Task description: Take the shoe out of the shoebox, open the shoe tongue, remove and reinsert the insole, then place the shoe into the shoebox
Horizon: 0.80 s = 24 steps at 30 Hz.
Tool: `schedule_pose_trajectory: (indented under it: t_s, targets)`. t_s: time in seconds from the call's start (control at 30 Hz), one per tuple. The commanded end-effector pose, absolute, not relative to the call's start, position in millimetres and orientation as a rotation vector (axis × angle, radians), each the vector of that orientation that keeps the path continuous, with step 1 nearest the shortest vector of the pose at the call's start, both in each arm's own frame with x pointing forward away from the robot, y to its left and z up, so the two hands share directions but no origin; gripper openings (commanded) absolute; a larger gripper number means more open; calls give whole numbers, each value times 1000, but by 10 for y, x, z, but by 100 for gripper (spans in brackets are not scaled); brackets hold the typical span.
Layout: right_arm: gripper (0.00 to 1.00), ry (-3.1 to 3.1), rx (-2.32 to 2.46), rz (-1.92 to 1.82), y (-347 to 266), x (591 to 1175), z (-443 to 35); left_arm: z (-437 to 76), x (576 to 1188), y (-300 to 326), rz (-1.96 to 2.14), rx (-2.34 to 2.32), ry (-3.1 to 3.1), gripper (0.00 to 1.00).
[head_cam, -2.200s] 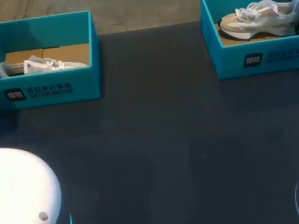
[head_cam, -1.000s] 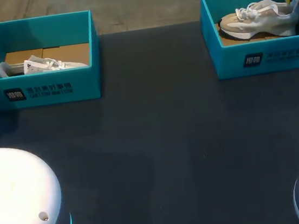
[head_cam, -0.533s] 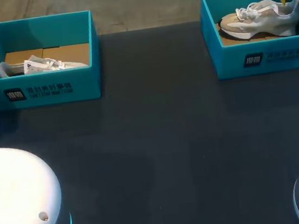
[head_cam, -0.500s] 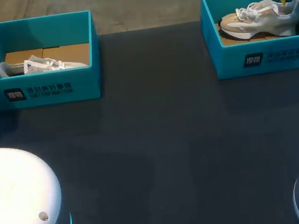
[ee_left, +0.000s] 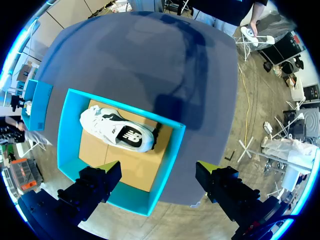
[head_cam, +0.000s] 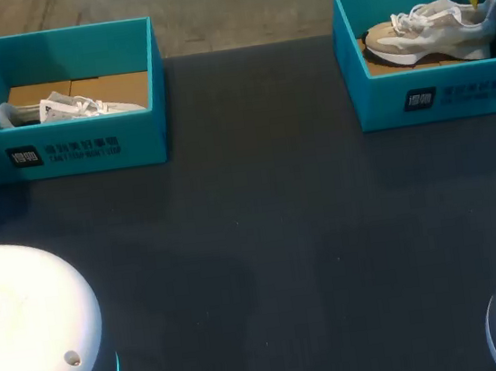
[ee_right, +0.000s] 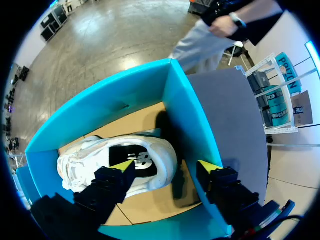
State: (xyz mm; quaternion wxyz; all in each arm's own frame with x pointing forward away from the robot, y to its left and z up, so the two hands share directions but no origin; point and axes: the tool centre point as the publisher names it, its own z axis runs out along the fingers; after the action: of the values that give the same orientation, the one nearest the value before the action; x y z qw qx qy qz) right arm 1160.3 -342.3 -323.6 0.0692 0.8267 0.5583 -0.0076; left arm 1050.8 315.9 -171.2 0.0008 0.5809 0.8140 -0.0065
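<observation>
Standing at the far left of the table [head_cam: 263,238], the left shoebox [head_cam: 89,143] holds a white shoe [head_cam: 67,108]; the left gripper [ee_left: 157,167] hangs above it, jaws apart. At the far right, the right shoebox [head_cam: 440,94] holds a pale shoe [head_cam: 432,29], the right gripper [ee_right: 165,165] over its heel, jaws apart.

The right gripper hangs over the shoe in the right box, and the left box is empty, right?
No: the left box holds a white shoe, as the head view shows. The right gripper does hang over the shoe in the right box.
</observation>
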Motion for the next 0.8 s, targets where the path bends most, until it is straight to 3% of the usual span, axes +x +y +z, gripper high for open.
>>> schedule_pose_trajectory:
  t_s: [0.03,0.8]
  targets:
    - [49,1686,2478,-30,-3439,11656,-3305,-1708,10501,3162,-17,1826,2556,100]
    - [48,1714,2368,-140,-3474,11682,-3599,-1708,10501,3162,-17,1826,2556,100]
